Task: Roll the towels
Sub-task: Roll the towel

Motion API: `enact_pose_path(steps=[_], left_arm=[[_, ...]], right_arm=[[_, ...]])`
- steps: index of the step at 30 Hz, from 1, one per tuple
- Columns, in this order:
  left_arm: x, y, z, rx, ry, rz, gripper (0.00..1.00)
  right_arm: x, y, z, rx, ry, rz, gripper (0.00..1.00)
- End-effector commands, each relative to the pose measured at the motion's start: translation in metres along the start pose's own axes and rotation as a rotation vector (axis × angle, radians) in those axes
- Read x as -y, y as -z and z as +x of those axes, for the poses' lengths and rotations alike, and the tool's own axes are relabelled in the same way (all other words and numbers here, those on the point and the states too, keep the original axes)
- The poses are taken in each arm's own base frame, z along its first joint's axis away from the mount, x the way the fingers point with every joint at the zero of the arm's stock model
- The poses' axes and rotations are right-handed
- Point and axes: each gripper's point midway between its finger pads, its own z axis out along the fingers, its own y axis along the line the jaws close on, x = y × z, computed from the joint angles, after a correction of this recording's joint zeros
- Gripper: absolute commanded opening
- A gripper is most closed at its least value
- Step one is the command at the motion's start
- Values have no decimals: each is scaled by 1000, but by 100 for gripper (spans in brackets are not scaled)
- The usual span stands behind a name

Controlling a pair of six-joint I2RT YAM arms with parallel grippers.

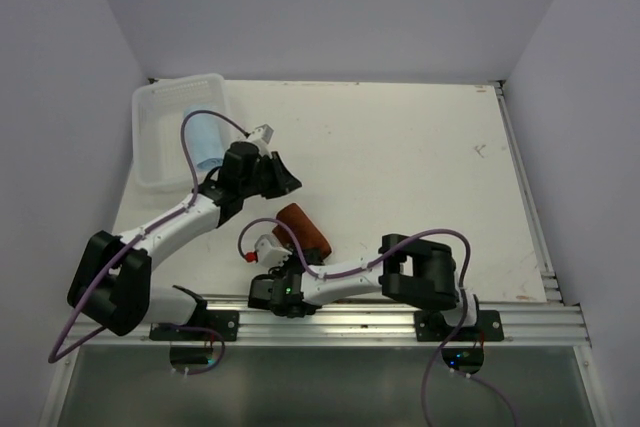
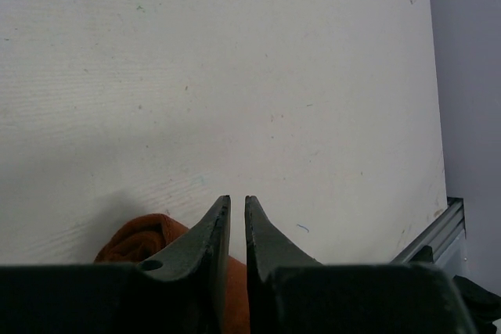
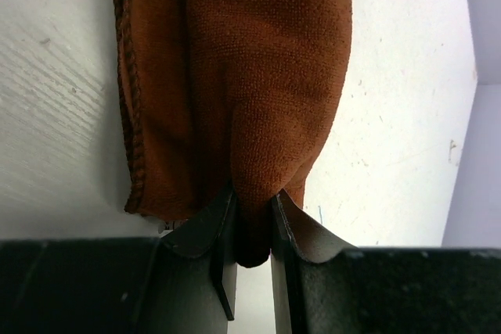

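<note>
The rust towel (image 1: 305,230) lies in a roll near the table's front edge. My right gripper (image 1: 292,253) is shut on its near end; in the right wrist view a fold of the rust towel (image 3: 258,76) is pinched between the right gripper (image 3: 252,197) jaws. The left gripper (image 1: 287,180) hovers just behind that roll, apart from it. Its jaws (image 2: 237,199) stand almost together with nothing between them, and the rust towel (image 2: 141,238) shows below them. The sky-blue towel (image 1: 207,143) lies in the white basket.
The white mesh basket (image 1: 150,152) stands at the back left corner of the white table (image 1: 420,167). An aluminium rail (image 1: 400,312) runs along the near edge, another (image 1: 530,217) along the right side. Walls close in left, back and right.
</note>
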Motion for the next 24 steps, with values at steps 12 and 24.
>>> enact_pose_path(steps=[12,24], left_arm=[[30,18,31,-12,64,187,14],[16,13,68,-90,11,146,13]], right_arm=[[-24,0,-5,-30,150,-3,19],[-34,1,-1,-36,233,-20,24]])
